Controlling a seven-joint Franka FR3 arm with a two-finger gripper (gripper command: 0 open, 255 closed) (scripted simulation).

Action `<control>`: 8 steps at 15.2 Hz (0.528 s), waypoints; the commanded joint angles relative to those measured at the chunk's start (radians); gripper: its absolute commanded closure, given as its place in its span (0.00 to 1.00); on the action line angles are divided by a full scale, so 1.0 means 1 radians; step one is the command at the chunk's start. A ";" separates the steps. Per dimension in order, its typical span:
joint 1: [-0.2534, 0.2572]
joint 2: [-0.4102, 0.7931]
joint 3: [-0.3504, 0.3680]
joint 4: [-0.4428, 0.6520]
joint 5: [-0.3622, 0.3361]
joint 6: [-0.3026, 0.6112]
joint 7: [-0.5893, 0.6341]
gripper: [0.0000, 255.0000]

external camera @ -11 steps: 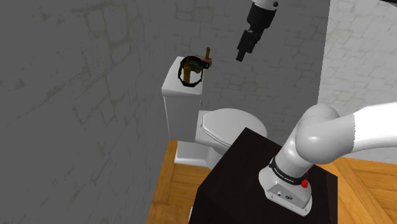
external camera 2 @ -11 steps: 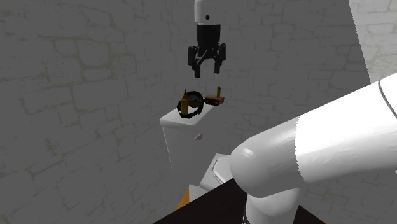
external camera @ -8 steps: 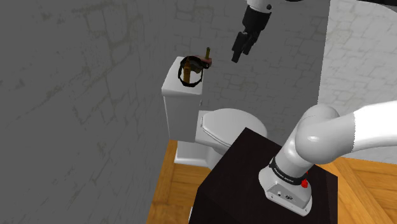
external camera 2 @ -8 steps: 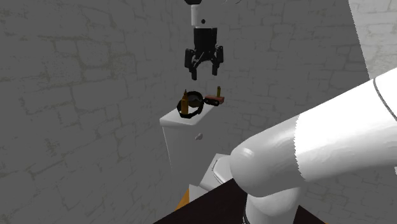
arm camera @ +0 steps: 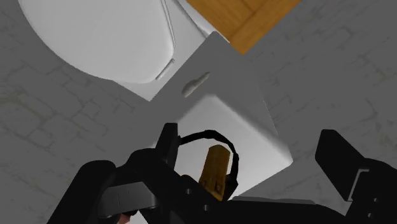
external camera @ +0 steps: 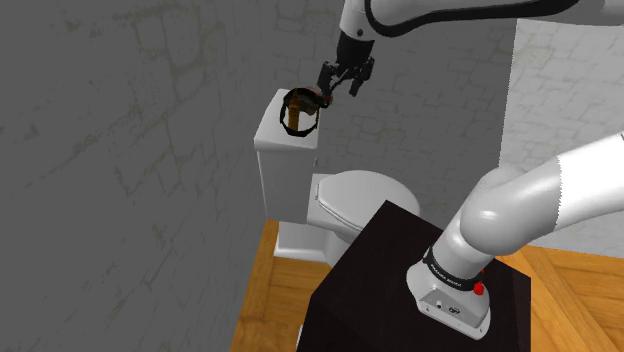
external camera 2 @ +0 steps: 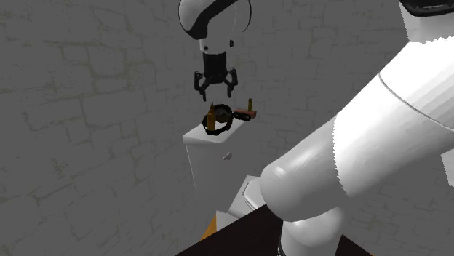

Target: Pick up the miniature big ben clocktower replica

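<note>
While my jaws hang open and empty above the brown clocktower (arm camera: 215, 168), the black ring (arm camera: 207, 132) around it could foul my closing and topple it

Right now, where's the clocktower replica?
Shoulder view, upper middle: the clocktower replica stands on the toilet tank lid inside a black ring, below the gripper.

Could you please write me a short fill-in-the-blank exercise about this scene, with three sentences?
1. The tower stands on the toilet's ____.
2. A ____ ring lies around the tower.
3. The gripper's fingers are ____, not shut.
Missing words: tank; black; open.
</note>
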 commanded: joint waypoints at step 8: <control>-0.106 0.323 0.094 0.150 -0.083 0.190 0.416 0.00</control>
